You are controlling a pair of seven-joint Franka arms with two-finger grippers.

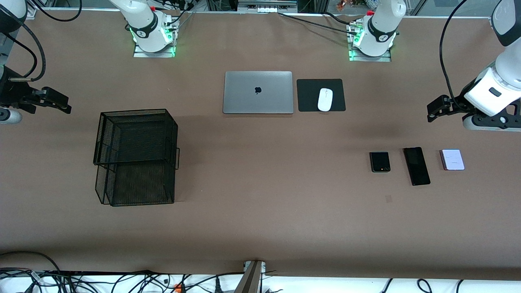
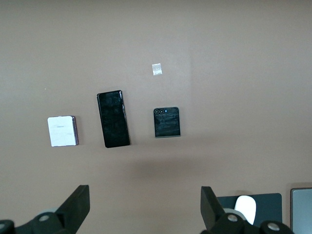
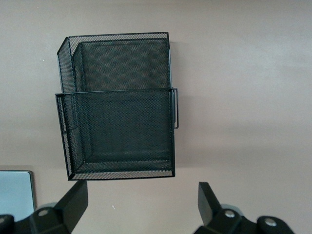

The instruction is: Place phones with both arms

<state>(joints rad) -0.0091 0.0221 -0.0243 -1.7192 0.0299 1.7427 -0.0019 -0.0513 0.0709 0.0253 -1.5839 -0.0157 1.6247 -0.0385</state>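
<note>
the three phones (image 1: 416, 165) lie in a row near the left arm's desk edge, closest to the left gripper (image 1: 434, 110). it hangs wide open, holding nothing. the right gripper (image 1: 61, 105) waits wide open and holding nothing too.

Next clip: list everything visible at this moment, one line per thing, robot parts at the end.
folded black phone: one, black, toward the left arm's end of the table, beside the long phone.
long black phone: one, black, between the two small phones.
lilac-white phone: one, pale lilac-white, beside the long phone, closest to the left arm's end.
mesh tray stack: one, black wire, two tiers, toward the right arm's end.
laptop: one, silver, lid shut, mid-table near the bases.
mouse pad: one, black, beside the laptop.
mouse: one, white, on the mouse pad.
tape scrap: one, pale, nearer the front camera than the phones.
left tool: open, waiting above the table's end.
right tool: open, waiting likewise.
</note>
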